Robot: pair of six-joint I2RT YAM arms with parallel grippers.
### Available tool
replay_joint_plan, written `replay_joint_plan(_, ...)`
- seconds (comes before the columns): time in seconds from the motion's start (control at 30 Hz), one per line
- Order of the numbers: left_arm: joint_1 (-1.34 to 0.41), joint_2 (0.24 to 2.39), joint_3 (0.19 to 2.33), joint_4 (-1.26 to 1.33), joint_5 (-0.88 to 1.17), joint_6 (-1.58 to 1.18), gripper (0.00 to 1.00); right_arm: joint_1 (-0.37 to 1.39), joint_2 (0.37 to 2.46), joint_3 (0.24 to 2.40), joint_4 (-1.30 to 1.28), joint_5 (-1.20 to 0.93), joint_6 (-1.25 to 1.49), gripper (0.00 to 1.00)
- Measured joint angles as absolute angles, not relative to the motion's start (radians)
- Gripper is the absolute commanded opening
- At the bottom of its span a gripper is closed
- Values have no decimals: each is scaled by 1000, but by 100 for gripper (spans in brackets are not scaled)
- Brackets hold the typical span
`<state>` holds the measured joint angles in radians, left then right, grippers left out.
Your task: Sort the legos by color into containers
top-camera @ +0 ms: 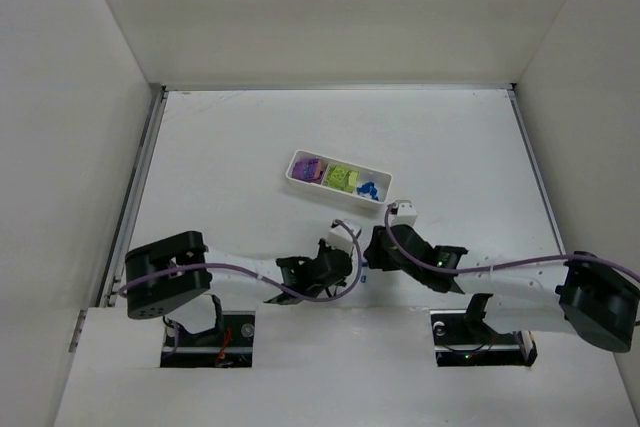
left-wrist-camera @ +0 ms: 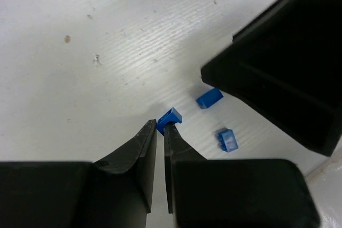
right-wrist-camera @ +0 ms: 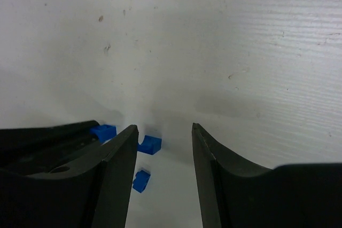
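Observation:
Three tiny blue legos are on or just above the white table. My left gripper (left-wrist-camera: 161,125) is shut, pinching the edge of one blue piece (left-wrist-camera: 171,116) at its fingertips. Two more blue pieces (left-wrist-camera: 209,98) (left-wrist-camera: 227,139) lie just to its right. My right gripper (right-wrist-camera: 164,126) stands open close above the table, with one blue piece (right-wrist-camera: 149,144) touching the inside of its left finger and another (right-wrist-camera: 141,180) nearer. In the top view both grippers (top-camera: 356,263) (top-camera: 376,247) meet tip to tip below the white tray (top-camera: 300,176), which holds purple (top-camera: 308,168), yellow-green (top-camera: 341,178) and blue (top-camera: 369,189) bricks in separate compartments.
The right gripper's black body (left-wrist-camera: 283,73) looms at the upper right of the left wrist view, very near the left fingers. White walls (top-camera: 70,147) enclose the table on three sides. Purple cables (top-camera: 250,272) run along both arms.

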<state>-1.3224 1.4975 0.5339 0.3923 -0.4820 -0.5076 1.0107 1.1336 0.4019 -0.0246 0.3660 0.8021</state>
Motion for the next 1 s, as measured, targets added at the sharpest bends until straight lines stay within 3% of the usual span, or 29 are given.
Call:
replay_joint_plan(0.6, -1079, 1164, 447, 360, -478, -552, 7, 1093, 1285, 516, -107, 367, 800, 41)
replay_joint_plan(0.77, -1008, 1135, 448, 357, -448, -552, 7, 1095, 1296, 543, -160, 371, 801, 39)
replay_joint_plan(1.0, -929, 1190, 511, 382, -374, -551, 7, 1095, 1336, 571, -201, 374, 801, 28)
